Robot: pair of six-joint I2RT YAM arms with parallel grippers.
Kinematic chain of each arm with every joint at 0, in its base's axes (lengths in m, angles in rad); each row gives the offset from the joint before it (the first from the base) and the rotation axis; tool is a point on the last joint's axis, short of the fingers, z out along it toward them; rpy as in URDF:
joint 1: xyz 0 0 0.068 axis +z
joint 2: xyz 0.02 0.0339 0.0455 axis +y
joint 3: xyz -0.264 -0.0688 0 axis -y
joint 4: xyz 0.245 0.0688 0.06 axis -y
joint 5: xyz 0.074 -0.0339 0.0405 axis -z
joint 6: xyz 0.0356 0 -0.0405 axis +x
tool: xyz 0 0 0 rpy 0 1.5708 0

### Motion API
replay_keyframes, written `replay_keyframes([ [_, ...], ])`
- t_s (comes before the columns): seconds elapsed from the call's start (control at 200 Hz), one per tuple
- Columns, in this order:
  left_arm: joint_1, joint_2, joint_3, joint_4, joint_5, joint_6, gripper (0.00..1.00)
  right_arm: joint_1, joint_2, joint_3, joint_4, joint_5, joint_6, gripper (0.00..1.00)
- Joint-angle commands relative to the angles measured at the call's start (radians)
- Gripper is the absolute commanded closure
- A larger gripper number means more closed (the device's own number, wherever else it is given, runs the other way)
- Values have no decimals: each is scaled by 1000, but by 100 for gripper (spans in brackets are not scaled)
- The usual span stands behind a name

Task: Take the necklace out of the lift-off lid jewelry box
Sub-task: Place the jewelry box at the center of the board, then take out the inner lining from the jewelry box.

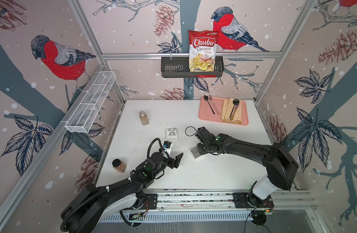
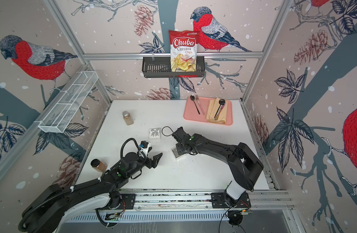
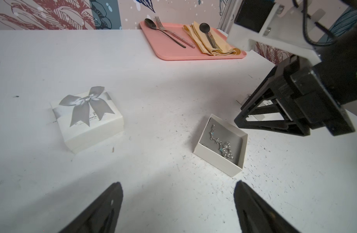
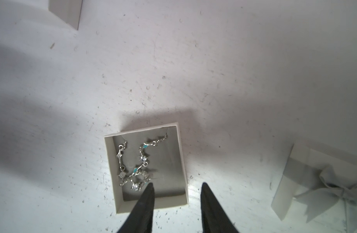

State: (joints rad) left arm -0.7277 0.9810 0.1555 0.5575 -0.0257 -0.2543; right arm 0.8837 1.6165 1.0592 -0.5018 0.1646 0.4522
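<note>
Left gripper (image 3: 178,182): spread, empty.
Right gripper (image 4: 178,184): parted, empty.
Necklace (image 4: 133,165): in box (image 4: 182,161), partly behind fingertip (image 4: 147,199).
Bow-topped box (image 4: 306,161): cropped.

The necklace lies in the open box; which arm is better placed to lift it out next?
Right. The right gripper hangs open over the box, one fingertip by the necklace; the left gripper sits farther back.

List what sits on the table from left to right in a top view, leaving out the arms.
On the table: dark-lidded spice jar → pale-capped spice jar → bow-topped white box → open jewelry box → pink tray.
</note>
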Motion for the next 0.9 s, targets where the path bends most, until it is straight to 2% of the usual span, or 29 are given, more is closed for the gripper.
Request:
replay_keyframes([
  [0.0,13,14,48,-59,14,-80,17,-20,-16,11,-31,28,53,63],
  [0.11,40,85,134,-95,60,-70,29,-32,-35,-11,-31,-29,115,68],
  [0.295,105,292,284,-79,235,-59,51,-35,-74,-102,61,-196,249,74],
  [0.4,124,425,363,-67,320,-57,64,-30,-100,-160,115,-234,318,77],
  [0.52,123,545,436,-70,394,-50,75,-29,-114,-206,167,-284,357,78],
  [0.605,123,592,455,-64,417,-53,76,-29,-98,-208,173,-294,365,78],
  [0.68,123,598,448,-60,407,-57,75,-26,-90,-180,140,-251,357,79],
  [0.805,123,560,418,-79,347,-63,66,12,-89,-88,46,-117,284,80],
  [0.895,124,527,401,-121,300,-85,58,27,-73,-26,-6,-78,213,80],
])
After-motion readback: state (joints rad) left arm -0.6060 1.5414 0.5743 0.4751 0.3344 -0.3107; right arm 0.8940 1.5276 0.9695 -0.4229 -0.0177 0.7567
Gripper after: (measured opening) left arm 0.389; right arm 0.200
